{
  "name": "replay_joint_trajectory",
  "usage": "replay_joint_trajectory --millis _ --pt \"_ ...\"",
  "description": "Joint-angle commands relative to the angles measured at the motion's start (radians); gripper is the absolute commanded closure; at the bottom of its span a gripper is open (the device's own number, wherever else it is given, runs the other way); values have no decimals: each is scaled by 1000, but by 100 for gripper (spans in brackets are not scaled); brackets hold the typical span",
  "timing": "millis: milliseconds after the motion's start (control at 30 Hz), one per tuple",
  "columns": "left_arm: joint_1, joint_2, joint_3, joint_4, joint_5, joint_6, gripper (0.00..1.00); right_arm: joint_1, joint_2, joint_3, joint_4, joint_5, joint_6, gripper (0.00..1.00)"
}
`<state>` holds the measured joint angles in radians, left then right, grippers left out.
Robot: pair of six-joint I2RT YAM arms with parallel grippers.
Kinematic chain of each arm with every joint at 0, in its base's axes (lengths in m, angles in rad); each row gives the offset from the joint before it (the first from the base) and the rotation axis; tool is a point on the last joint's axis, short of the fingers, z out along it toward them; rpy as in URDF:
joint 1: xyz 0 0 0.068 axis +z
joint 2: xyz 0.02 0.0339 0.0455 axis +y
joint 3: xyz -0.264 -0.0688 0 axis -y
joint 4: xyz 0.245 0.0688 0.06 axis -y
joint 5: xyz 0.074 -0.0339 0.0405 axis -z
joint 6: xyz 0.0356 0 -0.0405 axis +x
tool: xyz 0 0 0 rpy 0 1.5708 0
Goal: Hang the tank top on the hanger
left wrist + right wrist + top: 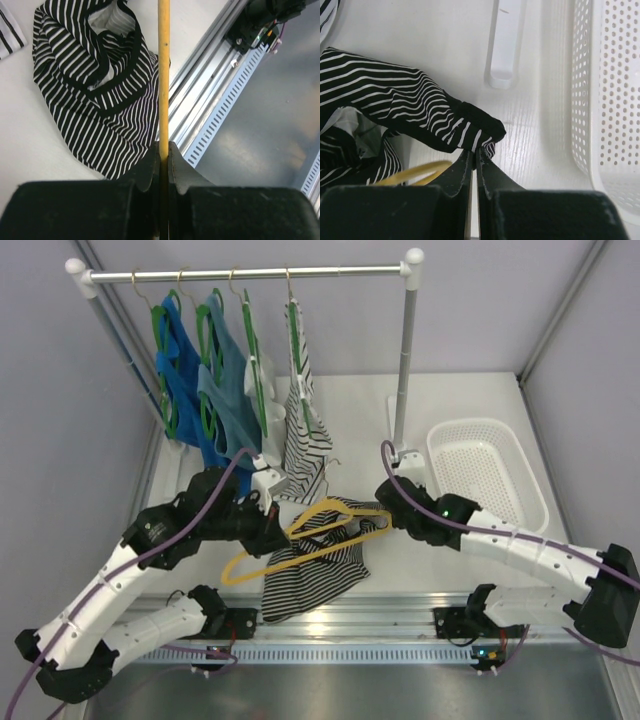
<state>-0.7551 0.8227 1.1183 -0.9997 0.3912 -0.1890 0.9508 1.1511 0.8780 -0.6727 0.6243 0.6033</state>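
Top external: left tool [163, 147] is clamping the hanger [163, 60] bar, holding it steady over the tank top [320, 580], which is lying on the surface [460, 400]. Right tool [474, 150] is pinching its black-edged corner, probably to stretch that opening over the hanger.

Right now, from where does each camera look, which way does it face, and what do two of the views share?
Top external: above and behind the arms, looking down at the table; both arms, left gripper and right gripper show.
Left wrist: on the left arm, looking past its fingers, shut on the hanger, toward the table's near rail.
Right wrist: on the right arm, looking past its fingers, shut on the tank top edge, toward the basket.
Shared: all three show the tank top and hanger.
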Motion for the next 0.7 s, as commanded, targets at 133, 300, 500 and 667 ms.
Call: replay_joint_trajectory --millis 133,300,500,667 --pt "-1 -4 -44 234 -50 -43 100 -27 -19 141 -154 -58 6 100" --pt "-3 -16 -100 308 -78 -58 100 -47 -16 208 -217 -93 1 100" --pt "-30 -51 -179 444 -48 -101 100 -72 9 299 -292 -112 -11 100" --pt "-96 -59 -229 524 -104 -125 100 -92 18 335 -317 -141 -36 100"
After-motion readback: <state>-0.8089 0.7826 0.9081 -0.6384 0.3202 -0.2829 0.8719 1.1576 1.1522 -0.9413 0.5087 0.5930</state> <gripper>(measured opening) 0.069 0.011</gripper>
